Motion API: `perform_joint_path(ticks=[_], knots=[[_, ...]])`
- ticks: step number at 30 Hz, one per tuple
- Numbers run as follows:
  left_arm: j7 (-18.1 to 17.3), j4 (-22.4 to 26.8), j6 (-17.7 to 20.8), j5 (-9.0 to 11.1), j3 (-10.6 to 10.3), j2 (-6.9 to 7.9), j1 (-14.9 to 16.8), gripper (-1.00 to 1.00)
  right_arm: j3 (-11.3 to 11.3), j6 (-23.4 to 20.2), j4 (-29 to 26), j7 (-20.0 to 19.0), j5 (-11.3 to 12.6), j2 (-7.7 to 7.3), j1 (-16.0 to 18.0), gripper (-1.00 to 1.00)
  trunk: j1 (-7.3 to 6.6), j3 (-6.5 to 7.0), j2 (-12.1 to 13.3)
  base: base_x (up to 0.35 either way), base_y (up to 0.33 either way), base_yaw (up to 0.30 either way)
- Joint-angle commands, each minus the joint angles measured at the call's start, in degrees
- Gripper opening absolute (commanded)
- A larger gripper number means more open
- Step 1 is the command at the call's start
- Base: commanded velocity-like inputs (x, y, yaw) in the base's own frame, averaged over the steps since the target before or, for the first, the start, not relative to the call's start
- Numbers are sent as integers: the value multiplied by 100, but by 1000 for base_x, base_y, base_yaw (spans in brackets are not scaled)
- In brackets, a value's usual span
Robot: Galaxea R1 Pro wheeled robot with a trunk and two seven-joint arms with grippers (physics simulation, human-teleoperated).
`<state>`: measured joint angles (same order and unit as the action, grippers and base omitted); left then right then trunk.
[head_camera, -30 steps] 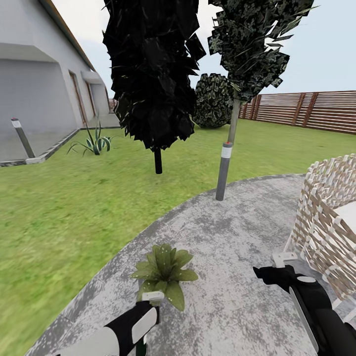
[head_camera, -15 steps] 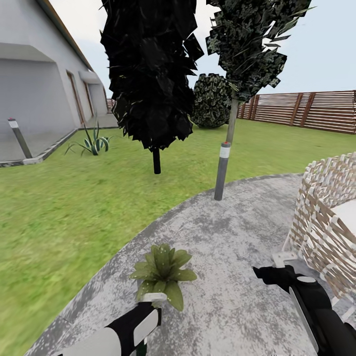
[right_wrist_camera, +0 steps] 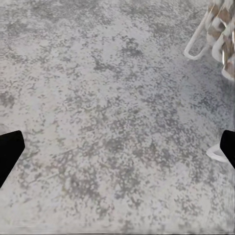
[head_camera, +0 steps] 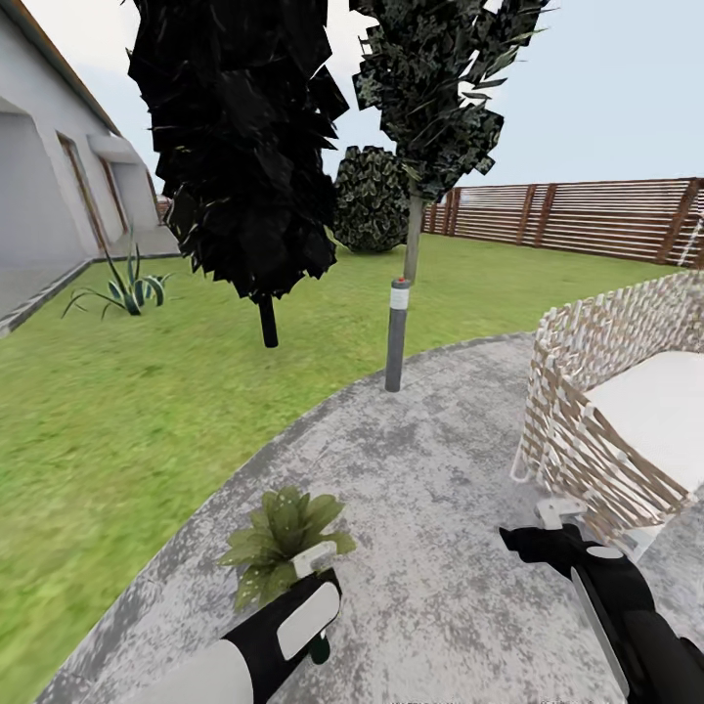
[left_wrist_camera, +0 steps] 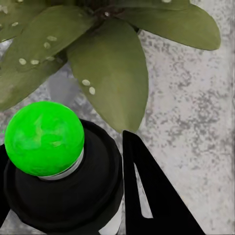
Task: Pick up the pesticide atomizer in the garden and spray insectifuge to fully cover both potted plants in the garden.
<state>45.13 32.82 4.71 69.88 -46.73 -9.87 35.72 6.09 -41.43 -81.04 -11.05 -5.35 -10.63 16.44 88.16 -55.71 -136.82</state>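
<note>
The spray bottle (left_wrist_camera: 61, 181) sits clamped in the left gripper (head_camera: 311, 604), its round green head poking out past the fingertips, with a potted plant (head_camera: 279, 541) on the grey paving (head_camera: 440, 469) just beyond the jaws. The right gripper (right_wrist_camera: 117, 152) has its jaws spread wide over bare paving, a wicker seat (head_camera: 616, 411) off to the side.

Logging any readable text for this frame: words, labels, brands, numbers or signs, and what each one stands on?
None can be read.
The spray bottle in the left gripper has no visible label, just a green ball on top.
The bollard lamp carries a pale band and red top, no lettering.
The house wall, fence and wicker seat show no signs.
</note>
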Motion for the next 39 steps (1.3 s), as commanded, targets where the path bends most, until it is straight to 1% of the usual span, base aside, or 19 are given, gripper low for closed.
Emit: perform_joint_path(ticks=[1,4,5,6,8,10,14,18,22,23,24,25,26,27,29,30,33,39], knots=[[78,3,-106,61,-2,-3,-8,-100,-10,2,0,3,-1,0,0,100,0,0,0,0,0,-289],[285,-11,-216,185,-1,1,-24,-100,-20,1,0,6,-1,0,0,100,0,0,0,0,0,-215],[309,-60,-188,444,-3,2,-22,-100,-18,1,0,6,-1,0,0,100,0,0,0,0,0,-31],[497,-90,-31,782,-3,2,-22,-100,-14,2,0,6,-1,0,0,100,0,0,0,0,0,-8],[885,-79,216,1014,-4,2,-21,-100,-12,3,0,4,-1,0,0,100,0,0,0,0,0,-3],[971,-89,278,1057,-3,2,-21,-100,-12,3,0,4,-1,0,0,100,0,0,0,0,0,0],[991,-95,412,1062,-3,2,-21,-100,-7,3,-2,-1,-1,0,0,100,0,0,0,0,0,-16],[912,-109,438,1087,21,19,-21,-100,5,3,-9,-2,-1,0,0,100,0,0,0,0,0,-255],[958,-221,372,1105,55,28,-21,-100,6,3,-9,-2,-1,0,0,100,0,0,0,0,0,-292],[976,-269,275,1186,62,32,-21,-100,6,3,-9,-2,-1,0,0,100,0,0,0,0,0,-293],[987,-342,-26,1313,61,34,-21,-100,6,3,-9,-2,-1,0,0,100,0,0,0,0,0,-293],[1014,-401,-284,1383,59,36,-21,-100,6,3,-9,-2,-1,0,0,100,0,0,0,0,0,-293],[1083,-431,-493,1419,60,37,-21,-100,6,3,-9,-2,-1,0,0,100,0,0,0,0,0,-239],[1097,-439,-578,1427,64,37,-21,-100,6,3,-9,-2,-1,0,0,100,0,0,0,0,0,-127],[1130,-514,-991,1504,67,36,-21,-100,6,3,-9,-2,-1,0,0,100,0,0,0,0,0,-37],[1186,-534,-1100,1547,67,37,-21,-100,6,3,-9,-2,-1,0,-3,100,0,0,0,0,0,-9],[1230,-545,-1198,1576,65,33,-21,-100,6,3,-9,-2,-1,0,0,100,0,0,0,4,-2,-3],[1177,-540,-1214,1572,55,33,-21,-100,-2,3,-9,-1,-1,0,0,100,0,0,0,201,-142,0]])
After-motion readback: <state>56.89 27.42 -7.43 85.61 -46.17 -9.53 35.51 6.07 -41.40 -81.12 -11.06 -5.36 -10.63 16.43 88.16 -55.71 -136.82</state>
